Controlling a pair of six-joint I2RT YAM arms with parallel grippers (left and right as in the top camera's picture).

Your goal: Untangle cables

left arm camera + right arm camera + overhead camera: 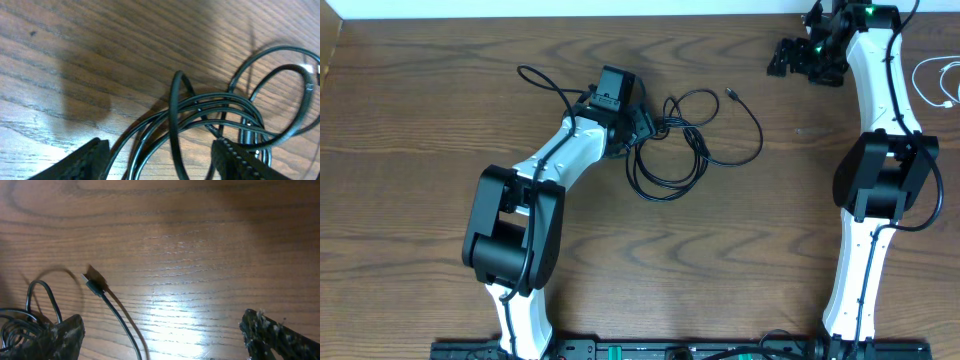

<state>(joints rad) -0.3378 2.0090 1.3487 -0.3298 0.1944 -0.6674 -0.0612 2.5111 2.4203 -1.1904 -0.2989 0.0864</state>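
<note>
The black cable (670, 160) lies in tangled loops at the table's middle, with a plug end (732, 93) to the right. My left gripper (642, 124) is low over the coil's left side. In the left wrist view its open jaws (162, 167) straddle several black cable loops (210, 107) without closing on them. My right gripper (788, 55) is open and empty at the back right, above the table. The right wrist view shows its jaws (167, 340) and the black plug end (93, 286). The white cable (938, 85) lies coiled at the far right edge.
The wooden table (740, 250) holds both arm bases at the front edge. The right arm's upper links (885, 175) stand between the black coil and the white cable. A white wall edge runs along the back.
</note>
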